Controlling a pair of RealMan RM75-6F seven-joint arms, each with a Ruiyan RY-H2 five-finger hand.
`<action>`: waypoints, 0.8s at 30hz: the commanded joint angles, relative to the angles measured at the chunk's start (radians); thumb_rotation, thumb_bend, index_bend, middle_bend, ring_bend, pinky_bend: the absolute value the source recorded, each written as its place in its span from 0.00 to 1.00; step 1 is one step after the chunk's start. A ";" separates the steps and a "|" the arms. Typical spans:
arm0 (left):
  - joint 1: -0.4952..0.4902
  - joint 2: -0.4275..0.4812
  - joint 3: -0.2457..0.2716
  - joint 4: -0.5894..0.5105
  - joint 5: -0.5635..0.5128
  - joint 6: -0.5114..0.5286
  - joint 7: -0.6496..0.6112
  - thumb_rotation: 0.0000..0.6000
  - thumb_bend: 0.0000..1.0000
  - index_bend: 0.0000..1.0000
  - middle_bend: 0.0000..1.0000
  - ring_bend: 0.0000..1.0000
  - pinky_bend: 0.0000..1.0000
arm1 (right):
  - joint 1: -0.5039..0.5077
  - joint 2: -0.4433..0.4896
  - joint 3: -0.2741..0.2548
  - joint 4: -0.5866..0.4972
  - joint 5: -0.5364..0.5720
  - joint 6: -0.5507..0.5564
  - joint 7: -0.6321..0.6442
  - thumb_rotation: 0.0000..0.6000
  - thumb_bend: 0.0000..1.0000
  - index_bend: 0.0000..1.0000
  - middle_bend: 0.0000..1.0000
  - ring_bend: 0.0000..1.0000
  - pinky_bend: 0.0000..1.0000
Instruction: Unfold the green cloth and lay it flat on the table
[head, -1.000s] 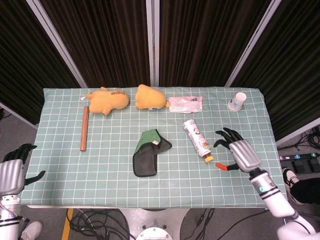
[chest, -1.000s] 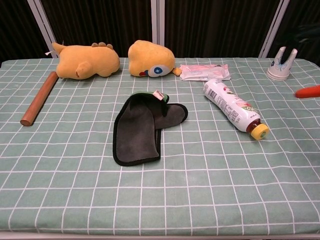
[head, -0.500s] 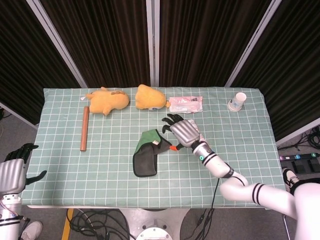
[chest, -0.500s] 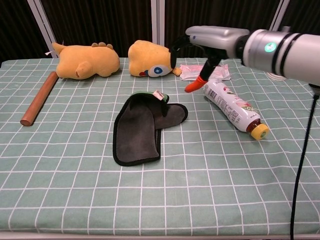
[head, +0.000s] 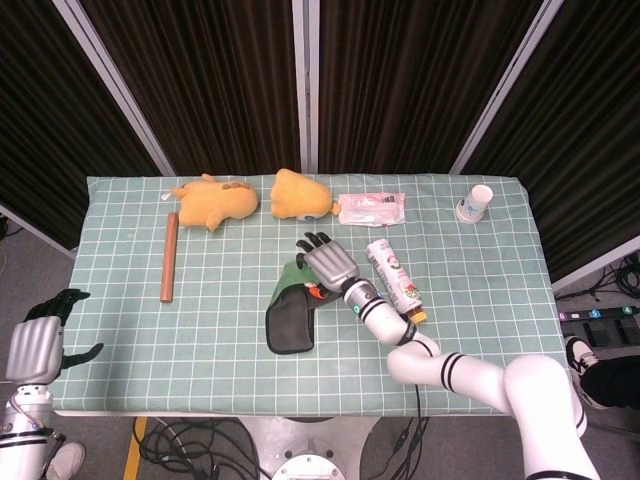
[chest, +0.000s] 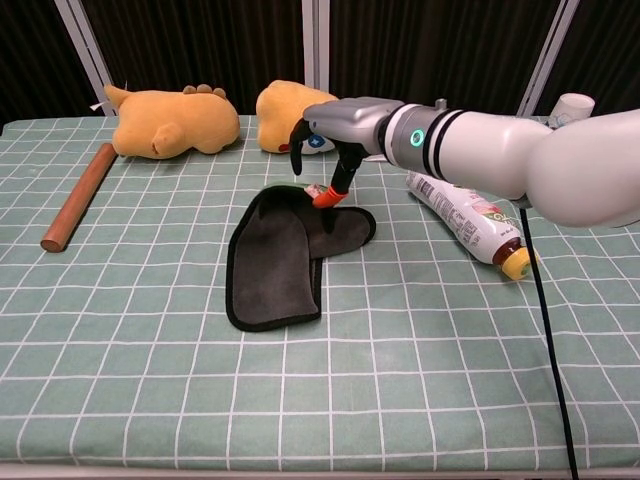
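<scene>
The dark fingers (chest: 300, 133) of the right hand (head: 328, 264) are spread and curled downward with nothing gripped, and its orange-tipped thumb (chest: 328, 194) is brought down to the upper edge of the folded dark green cloth (chest: 285, 255); whether the tip presses the fabric cannot be told. Half a second ago this hand was held higher and further right, above the white plastic bottle with the yellow cap (chest: 468, 221); it has since been moved left and lowered. The cloth is unchanged, lying folded directly below the thumb on the pale green checked tablecloth (chest: 420, 380). Behind the fingers two yellow plush toys (chest: 175, 122) are seen as before. The left hand (head: 38, 342) is held off the table's near left corner, fingers apart, empty, moved slightly right since earlier.
</scene>
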 joint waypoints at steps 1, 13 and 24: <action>-0.008 -0.004 -0.004 0.000 0.001 -0.006 -0.001 1.00 0.10 0.31 0.31 0.28 0.26 | 0.025 -0.041 -0.009 0.056 0.029 -0.020 -0.018 0.94 0.21 0.39 0.13 0.02 0.10; -0.061 -0.050 -0.035 0.005 -0.011 -0.058 -0.042 1.00 0.10 0.32 0.31 0.28 0.26 | 0.041 -0.085 0.013 0.137 0.035 -0.002 0.032 1.00 0.51 0.61 0.23 0.07 0.14; -0.176 -0.094 -0.128 0.004 -0.151 -0.262 -0.220 1.00 0.10 0.36 0.31 0.28 0.26 | 0.041 0.054 0.117 -0.107 0.095 0.104 0.015 1.00 0.51 0.67 0.25 0.08 0.14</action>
